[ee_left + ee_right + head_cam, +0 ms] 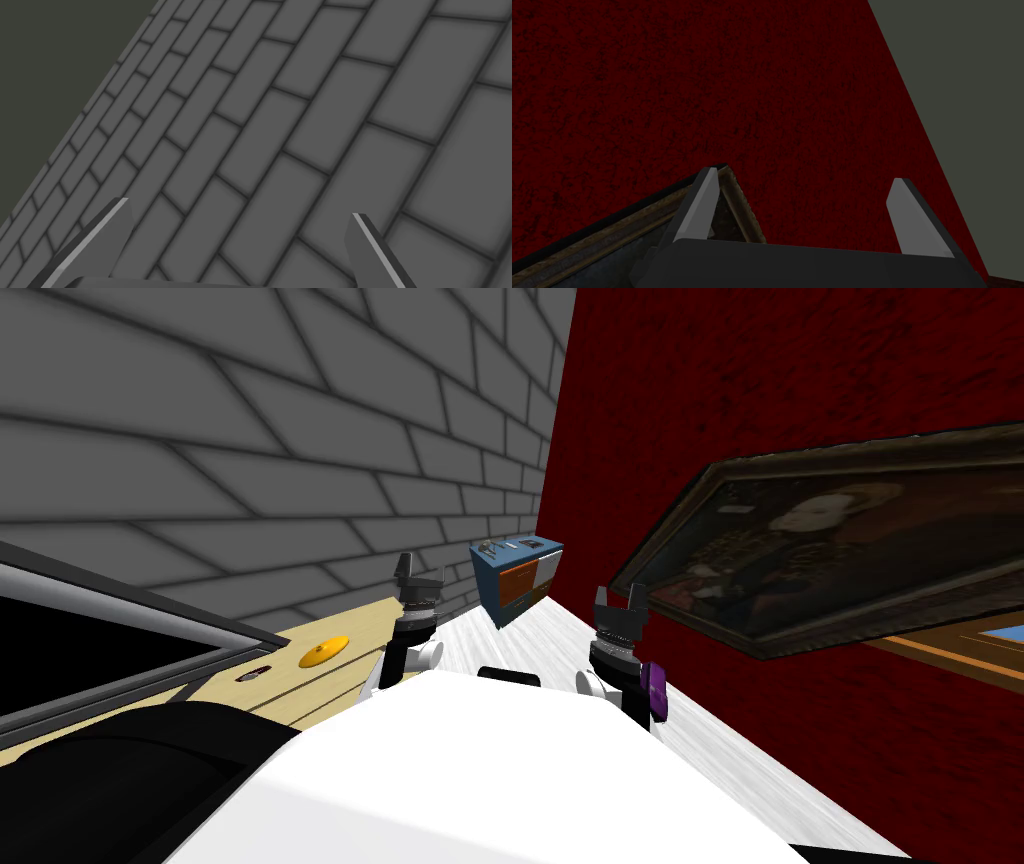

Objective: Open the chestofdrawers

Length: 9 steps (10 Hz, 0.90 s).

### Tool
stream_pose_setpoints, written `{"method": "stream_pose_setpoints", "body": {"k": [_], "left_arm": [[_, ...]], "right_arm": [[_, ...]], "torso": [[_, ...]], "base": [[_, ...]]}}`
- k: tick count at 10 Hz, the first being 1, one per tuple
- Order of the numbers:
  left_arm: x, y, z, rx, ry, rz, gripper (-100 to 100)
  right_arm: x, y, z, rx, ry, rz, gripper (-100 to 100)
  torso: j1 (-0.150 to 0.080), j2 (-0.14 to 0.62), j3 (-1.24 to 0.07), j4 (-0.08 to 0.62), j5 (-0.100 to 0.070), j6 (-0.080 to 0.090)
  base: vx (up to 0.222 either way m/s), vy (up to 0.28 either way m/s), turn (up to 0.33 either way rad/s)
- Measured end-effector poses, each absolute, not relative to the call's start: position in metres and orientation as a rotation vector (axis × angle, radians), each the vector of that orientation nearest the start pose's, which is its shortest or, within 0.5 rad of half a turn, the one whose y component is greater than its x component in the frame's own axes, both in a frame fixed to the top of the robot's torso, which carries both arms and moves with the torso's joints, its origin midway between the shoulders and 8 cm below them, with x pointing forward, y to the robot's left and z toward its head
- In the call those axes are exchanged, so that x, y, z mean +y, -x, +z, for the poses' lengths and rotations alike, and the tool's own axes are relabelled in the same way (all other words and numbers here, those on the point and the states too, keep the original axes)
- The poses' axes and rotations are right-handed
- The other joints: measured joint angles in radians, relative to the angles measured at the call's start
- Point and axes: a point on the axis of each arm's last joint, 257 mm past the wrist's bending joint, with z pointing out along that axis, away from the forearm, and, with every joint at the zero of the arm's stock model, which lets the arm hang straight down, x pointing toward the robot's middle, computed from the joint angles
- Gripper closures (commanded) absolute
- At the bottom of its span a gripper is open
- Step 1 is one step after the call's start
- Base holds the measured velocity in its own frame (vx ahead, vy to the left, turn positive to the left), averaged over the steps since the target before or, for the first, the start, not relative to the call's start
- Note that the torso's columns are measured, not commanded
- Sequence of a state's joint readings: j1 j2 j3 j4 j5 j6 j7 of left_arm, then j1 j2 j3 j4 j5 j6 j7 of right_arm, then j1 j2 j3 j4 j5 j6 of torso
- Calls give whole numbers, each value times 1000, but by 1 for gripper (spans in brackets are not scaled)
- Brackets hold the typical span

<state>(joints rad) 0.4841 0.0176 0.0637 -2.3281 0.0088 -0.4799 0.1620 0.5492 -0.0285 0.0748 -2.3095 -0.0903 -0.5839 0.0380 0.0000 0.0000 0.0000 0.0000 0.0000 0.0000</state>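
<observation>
The chest of drawers is a small blue cabinet with orange and white drawer fronts, standing far ahead in the corner where the grey brick wall meets the red wall. Its drawers look closed from here. My left gripper is raised in front of my chest, well short of the chest of drawers, and its fingers stand open with nothing between them. My right gripper is raised to the right of it, also open and empty, with its fingers wide apart.
A pale wooden surface with an orange disc lies to my left beside a dark framed panel. A large framed portrait hangs on the red wall at right. White plank floor leads toward the cabinet.
</observation>
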Motion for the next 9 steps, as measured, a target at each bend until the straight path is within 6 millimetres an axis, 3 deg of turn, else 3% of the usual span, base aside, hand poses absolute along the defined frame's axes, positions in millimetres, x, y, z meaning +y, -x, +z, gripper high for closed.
{"method": "stream_pose_setpoints", "body": {"k": [2,9], "left_arm": [[295,-335,49,547,665,-1412,0],[295,-334,49,546,664,-1412,0]], "right_arm": [[-267,-322,36,539,-642,1395,0],[-267,-322,36,539,-641,1395,0]], "torso": [[0,104,-209,105,0,0],[0,618,-1234,617,0,0]], "base": [[0,0,0],[0,0,0]]}}
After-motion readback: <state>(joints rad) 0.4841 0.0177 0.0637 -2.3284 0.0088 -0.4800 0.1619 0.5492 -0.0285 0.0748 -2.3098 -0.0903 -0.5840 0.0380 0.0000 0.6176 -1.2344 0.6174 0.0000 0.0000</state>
